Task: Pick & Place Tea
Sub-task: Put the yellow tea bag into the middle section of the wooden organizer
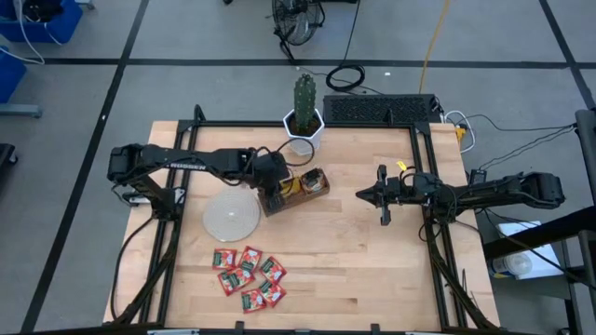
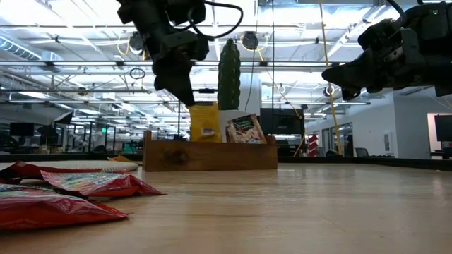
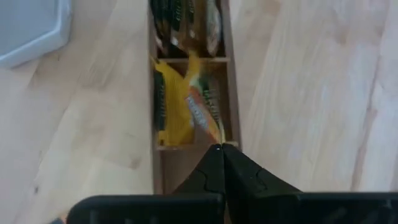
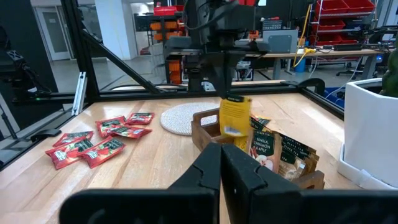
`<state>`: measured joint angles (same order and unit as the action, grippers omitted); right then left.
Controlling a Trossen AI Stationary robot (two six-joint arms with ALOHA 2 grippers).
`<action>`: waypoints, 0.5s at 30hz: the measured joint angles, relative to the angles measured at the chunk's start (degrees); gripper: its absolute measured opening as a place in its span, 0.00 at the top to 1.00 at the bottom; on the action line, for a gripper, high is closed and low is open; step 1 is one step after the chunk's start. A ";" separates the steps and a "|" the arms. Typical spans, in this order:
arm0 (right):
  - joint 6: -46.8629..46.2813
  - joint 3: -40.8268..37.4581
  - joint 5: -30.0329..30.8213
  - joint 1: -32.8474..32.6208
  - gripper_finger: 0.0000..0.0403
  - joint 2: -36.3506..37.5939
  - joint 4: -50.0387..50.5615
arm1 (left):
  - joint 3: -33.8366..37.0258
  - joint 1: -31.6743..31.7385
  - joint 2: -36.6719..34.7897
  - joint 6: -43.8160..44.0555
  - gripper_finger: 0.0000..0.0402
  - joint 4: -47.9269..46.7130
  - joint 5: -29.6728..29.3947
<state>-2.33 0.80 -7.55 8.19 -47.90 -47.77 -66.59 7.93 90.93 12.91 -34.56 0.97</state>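
Observation:
The long brown tray lies mid-table. An orange-yellow tea sachet stands upright in its middle compartment, and whitish dark-printed sachets fill the end compartment. Several red tea sachets lie flat on the table near the front edge. My left gripper is shut and slants down over the tray, its tips at the yellow sachet's top edge. The sachet's edge is pinched between its fingers. My right gripper is shut and hovers level to the tray's right. My left gripper's shut fingertips come from above, slanting down, to the top edge of the upright orange-yellow sachet. They pinch it. The sachet's lower part stands in the tray's middle compartment.
A round pale grey disc lies left of the tray. A cactus in a white pot stands behind the tray at the far edge. Bare wood stretches between the tray and my right gripper and along the front right.

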 joint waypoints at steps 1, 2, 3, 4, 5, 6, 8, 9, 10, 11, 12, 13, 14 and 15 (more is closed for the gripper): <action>0.00 0.01 -0.01 0.01 1.00 0.00 0.00 | 0.01 0.32 -0.02 -0.20 1.00 -0.16 0.03; 0.00 0.02 0.00 -0.01 1.00 0.00 0.00 | 0.05 0.65 -0.02 -0.41 1.00 -0.21 0.02; 0.00 0.00 0.00 0.01 1.00 0.00 0.00 | 0.07 0.91 -0.02 -0.77 1.00 -0.08 0.07; 0.00 0.01 0.00 0.00 1.00 0.00 0.00 | 0.07 1.15 -0.02 -1.19 1.00 0.13 0.13; -0.01 0.00 -0.01 0.01 1.00 0.00 0.00 | 0.07 1.41 -0.02 -1.51 1.00 0.41 0.11; -0.01 0.00 -0.01 0.01 1.00 0.00 0.00 | 0.07 1.60 -0.02 -1.85 1.00 0.66 0.07; 0.00 -0.01 0.00 0.02 1.00 0.00 0.00 | 0.07 1.99 -0.02 -2.32 1.00 0.56 -0.56; -0.01 0.00 0.00 0.00 1.00 0.00 0.00 | 0.07 2.18 -0.02 -2.34 1.00 0.47 -0.93; 0.00 0.02 0.00 0.02 1.00 -0.02 0.00 | 0.07 2.43 -0.02 -2.36 1.00 0.50 -1.01; 0.00 0.02 0.00 0.02 1.00 -0.02 0.00 | 0.07 2.59 -0.02 -2.38 1.00 0.56 -1.01; -0.02 0.02 0.00 0.02 1.00 -0.02 0.00 | 0.07 2.72 -0.02 -2.38 1.00 0.58 -1.01; 0.00 0.00 0.00 0.02 1.00 0.00 0.00 | 0.07 2.87 -0.02 -2.39 1.00 0.57 -1.01; -0.01 0.01 0.00 0.01 1.00 -0.01 0.00 | 0.07 3.01 -0.02 -2.40 1.00 0.56 -1.01; 0.00 0.02 0.00 0.01 1.00 0.00 0.00 | 0.07 3.07 -0.02 -2.40 1.00 0.56 -1.02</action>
<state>-2.33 0.82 -7.55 8.20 -47.90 -47.77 -66.52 11.00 90.91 10.50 -34.00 -0.04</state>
